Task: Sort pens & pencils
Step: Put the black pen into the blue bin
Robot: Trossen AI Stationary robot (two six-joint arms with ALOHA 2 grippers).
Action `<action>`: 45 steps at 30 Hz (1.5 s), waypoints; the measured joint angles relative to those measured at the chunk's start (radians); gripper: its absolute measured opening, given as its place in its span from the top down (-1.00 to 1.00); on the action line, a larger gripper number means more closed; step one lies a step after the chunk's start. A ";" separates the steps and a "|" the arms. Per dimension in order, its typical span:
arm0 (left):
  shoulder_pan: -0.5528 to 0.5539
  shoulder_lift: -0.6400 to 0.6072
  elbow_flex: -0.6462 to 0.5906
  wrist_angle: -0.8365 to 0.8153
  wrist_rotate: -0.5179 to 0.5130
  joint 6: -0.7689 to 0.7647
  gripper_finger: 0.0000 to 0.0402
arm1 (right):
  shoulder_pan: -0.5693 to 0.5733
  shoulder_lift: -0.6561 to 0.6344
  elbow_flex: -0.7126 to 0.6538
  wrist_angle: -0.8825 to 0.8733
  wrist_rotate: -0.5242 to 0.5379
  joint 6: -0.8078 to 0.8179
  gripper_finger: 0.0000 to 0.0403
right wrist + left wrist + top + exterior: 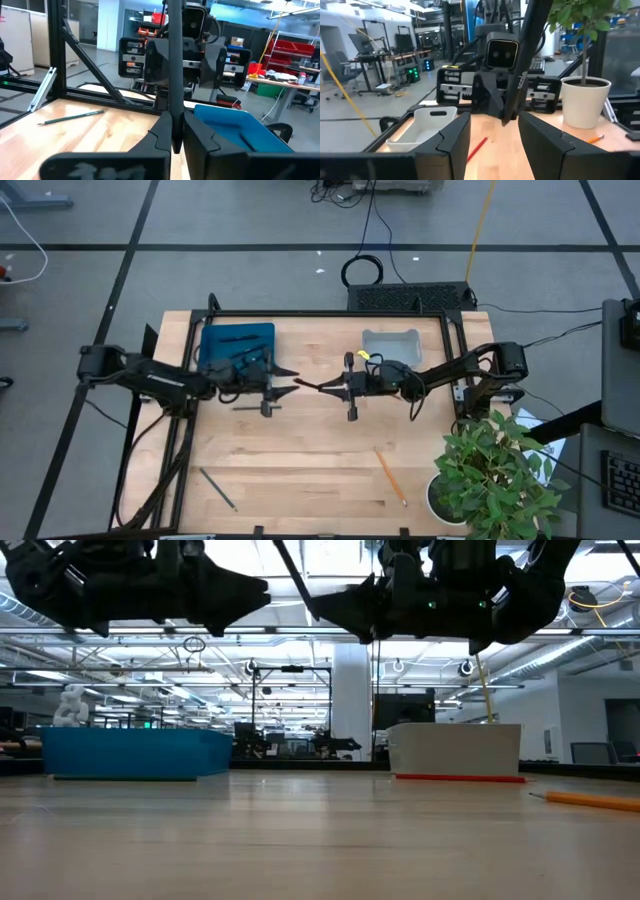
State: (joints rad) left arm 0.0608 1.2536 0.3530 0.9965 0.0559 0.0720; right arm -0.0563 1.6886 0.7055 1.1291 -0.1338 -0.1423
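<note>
a: what's nearest on the bench (310,480)?

b: two pencils lying flat by the near edge. a dark pencil (217,488) sits toward the near left corner, an orange pencil (390,476) toward the near right corner, just beside a potted plant (495,475) at that corner.

a: and the arms?

b: both hang above the middle of the bench, tips facing each other and almost meeting. the right gripper (174,132) has its fingers pinched tight on a black pen (174,60), which stands up between them. the left gripper (492,137) has its fingers spread apart with nothing between them, pointing straight at that pen.

a: anything under them?

b: a red pencil (477,149) lies flat on the wood, in front of the white bin (391,345).

a: and at the far edge?

b: the blue bin (236,345) sits at the far left with several dark pens (240,338) inside it. the white bin sits far centre-right; i can't tell what is inside it.
</note>
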 joint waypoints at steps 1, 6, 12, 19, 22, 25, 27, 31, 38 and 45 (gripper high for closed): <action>-0.005 0.009 0.000 0.015 -0.001 -0.003 0.14 | 0.002 0.000 0.000 0.002 0.000 0.000 0.94; -0.029 0.023 0.000 0.075 -0.001 -0.004 0.14 | 0.009 0.000 0.000 0.003 0.001 0.000 0.94; -0.059 0.044 0.003 0.147 -0.050 0.005 0.14 | 0.008 0.000 0.000 0.004 0.002 0.025 0.94; -0.077 0.176 0.088 0.163 -0.057 0.006 0.14 | 0.009 0.000 0.000 0.002 0.002 0.026 0.94; -0.077 0.223 0.135 0.166 -0.057 0.004 0.14 | 0.012 0.000 0.000 -0.006 0.002 0.026 0.94; -0.077 0.248 0.160 0.171 -0.057 0.004 0.14 | 0.018 0.000 0.000 -0.004 0.003 0.027 0.94; -0.077 0.250 0.159 0.165 -0.057 0.004 0.14 | 0.021 0.000 0.000 -0.005 0.002 0.027 0.94; -0.077 0.238 0.150 0.174 -0.057 0.004 0.14 | 0.021 0.000 0.000 -0.003 0.002 0.027 0.94; -0.077 0.239 0.141 0.177 -0.065 0.008 0.14 | 0.021 -0.001 0.000 0.016 0.002 0.027 0.94; -0.077 0.239 0.141 0.189 -0.065 0.009 0.14 | 0.021 -0.001 0.000 0.015 0.002 0.027 0.94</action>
State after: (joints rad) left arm -0.0158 1.4921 0.4938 1.1851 -0.0093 0.0807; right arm -0.0353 1.6875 0.7055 1.1439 -0.1314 -0.1158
